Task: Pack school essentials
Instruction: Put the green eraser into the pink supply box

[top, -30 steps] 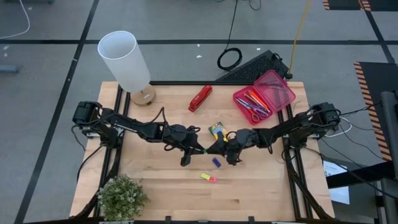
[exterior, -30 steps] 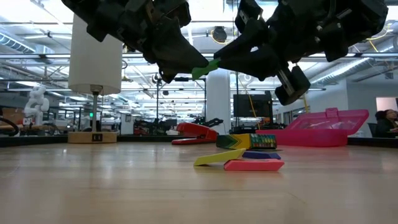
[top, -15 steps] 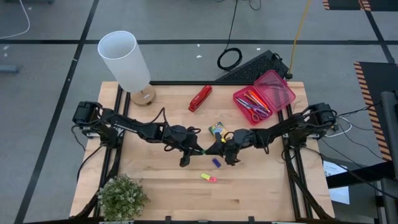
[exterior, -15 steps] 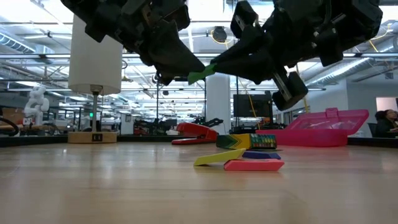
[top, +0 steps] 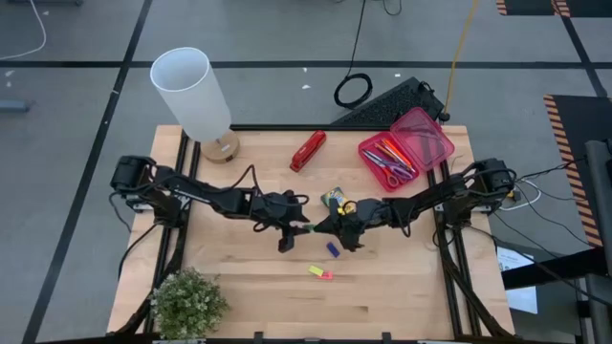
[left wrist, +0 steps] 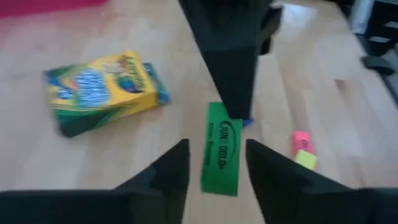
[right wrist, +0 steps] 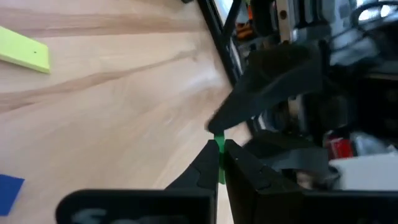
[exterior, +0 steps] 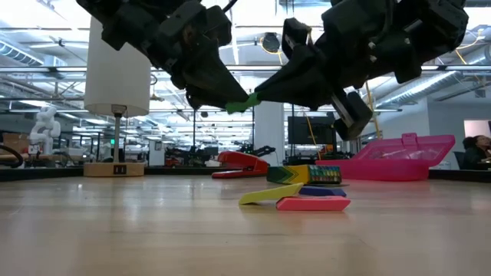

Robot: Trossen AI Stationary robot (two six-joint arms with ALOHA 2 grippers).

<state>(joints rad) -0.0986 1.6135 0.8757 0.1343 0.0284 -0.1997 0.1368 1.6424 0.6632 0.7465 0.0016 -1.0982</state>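
Starting at the right gripper, its two dark fingers are seen pressed together on one end of the green eraser, which is held in the air above the middle of the table. The other end of the eraser lies between the fingers of the left gripper, and these are spread apart with a gap shown on each side, so no grip is made there.

Compared with a second ago, the two grippers have been drawn closer together, and the eraser between them has been carried a little lower and toward the left arm's side in the low view. The eraser is judged to be passing from the left arm to the right, with the hold now taken by the right alone.

Below and just beside the meeting point, the crayon box is left lying on the wood, and the blue eraser is found near it. A yellow eraser and a pink eraser are lying touching, slightly farther out. Well apart, at the far right corner, the pink box is standing open with pens and scissors already inside.

Several small items are thus not yet packed, and a carry across to the box is what the next move is judged to call for.
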